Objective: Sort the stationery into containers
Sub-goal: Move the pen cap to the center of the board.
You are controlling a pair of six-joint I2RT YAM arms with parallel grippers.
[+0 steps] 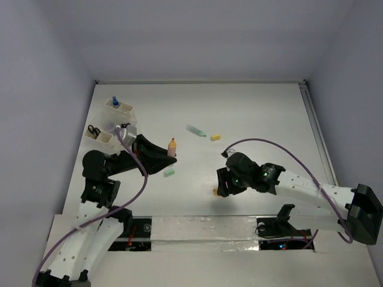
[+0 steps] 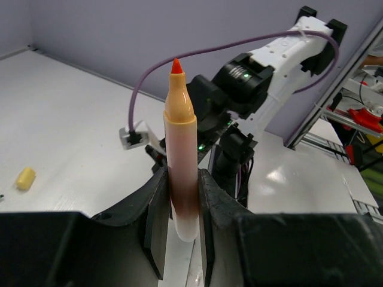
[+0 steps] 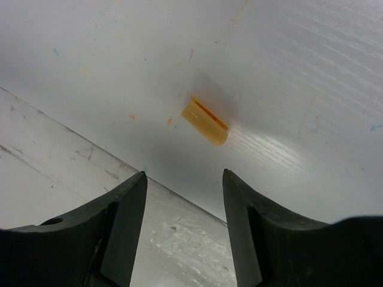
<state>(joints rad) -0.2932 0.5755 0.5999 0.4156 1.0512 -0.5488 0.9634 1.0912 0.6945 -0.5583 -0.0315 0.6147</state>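
Left pincer (image 2: 182, 206) tight on upright orange-pink marker (image 2: 181, 143) — right pincer (image 3: 184, 182) spread, orange cap (image 3: 204, 122) just beyond

Two markers: the orange marker (image 1: 172, 147) left of centre, and the green marker (image 1: 195, 131) farther off to its right. Three marker caps: the yellow cap (image 1: 215, 137) just right of the green marker, the green cap (image 1: 169, 173) near the orange marker, and the orange cap (image 1: 215, 192) nearest of all. Two bins at the far left, the far bin (image 1: 125, 109) and the near bin (image 1: 106, 140). One pen (image 1: 115, 101). One scissors (image 1: 94, 129).
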